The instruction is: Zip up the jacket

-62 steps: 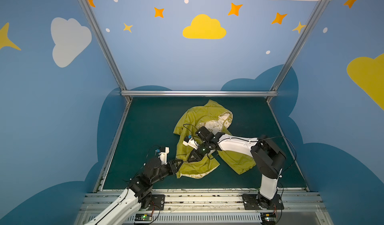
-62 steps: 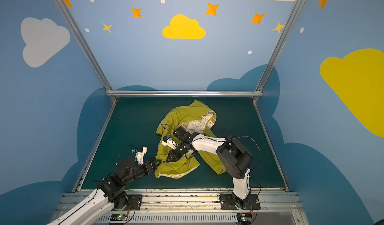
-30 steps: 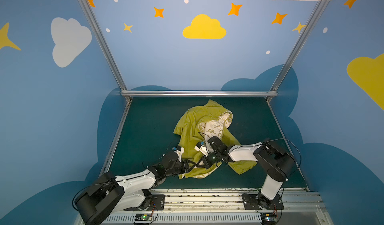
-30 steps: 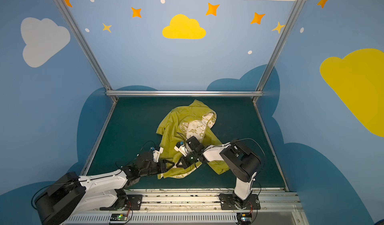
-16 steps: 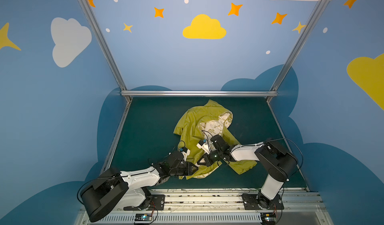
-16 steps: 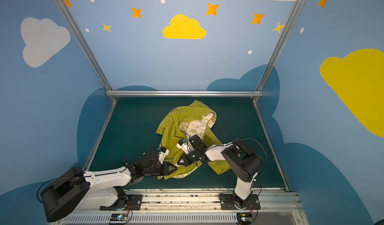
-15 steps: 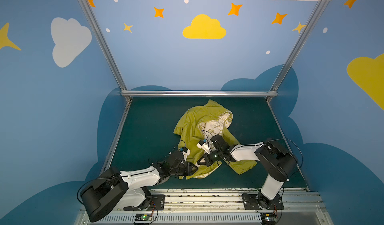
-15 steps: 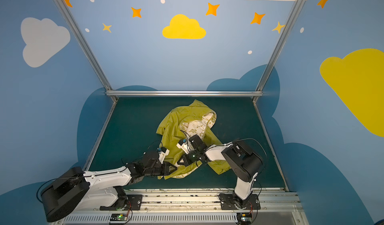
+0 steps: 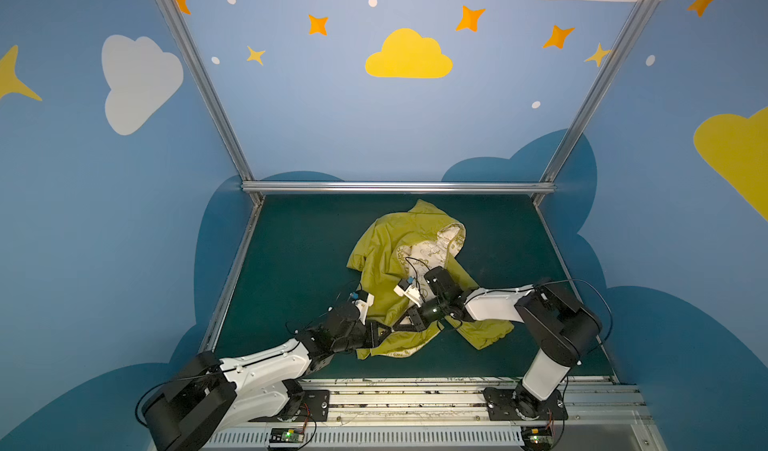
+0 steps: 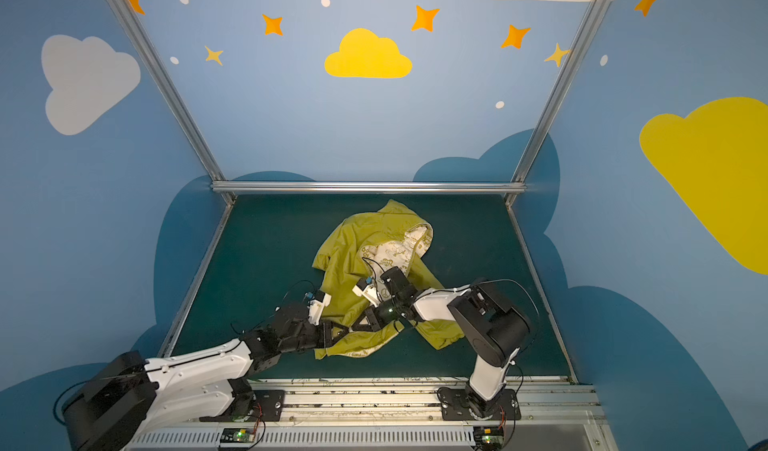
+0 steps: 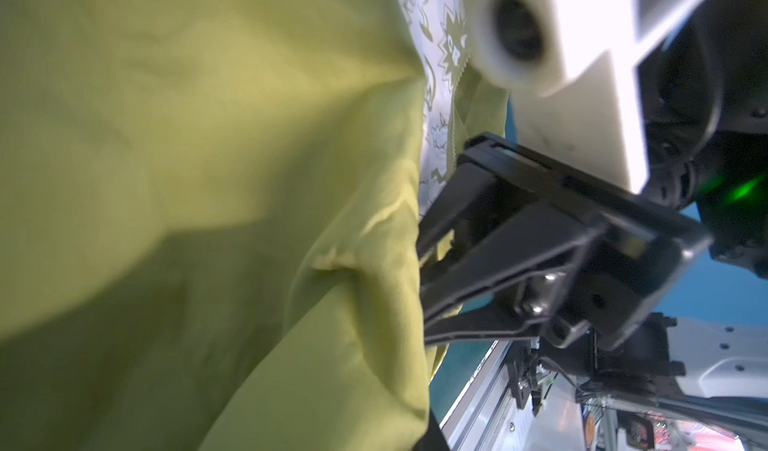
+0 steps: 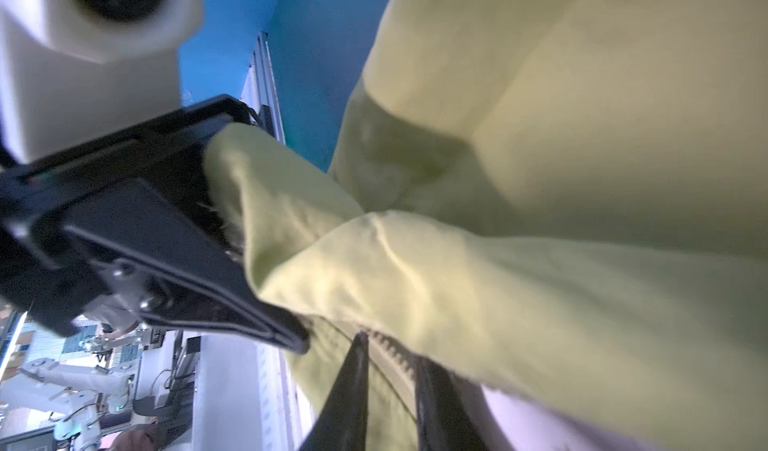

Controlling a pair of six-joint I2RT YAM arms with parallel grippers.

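jacket (image 9: 376, 257) shell: mustard-olive yellow. lining (image 9: 432, 251): cream, olive doodle print. mat (image 9: 291, 262): dark teal-green. walls (image 9: 332, 137): blue w/ yellow clouds (image 9: 409, 56), white clouds (image 9: 139, 81), orange stars (image 9: 469, 17). frame rails (image 9: 395, 187): silver. arms (image 9: 266, 365): white/black.

The crumpled mustard-yellow thin hooded jacket (image 9: 386, 253) lies on the dark green table mat (image 9: 299, 241), with the black left gripper (image 9: 386, 331) at the jacket's near hem and the black right gripper (image 9: 402, 325) on that hem just rightward.

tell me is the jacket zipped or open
Open: the jacket lies rumpled, cream printed lining showing between its parted front edges.
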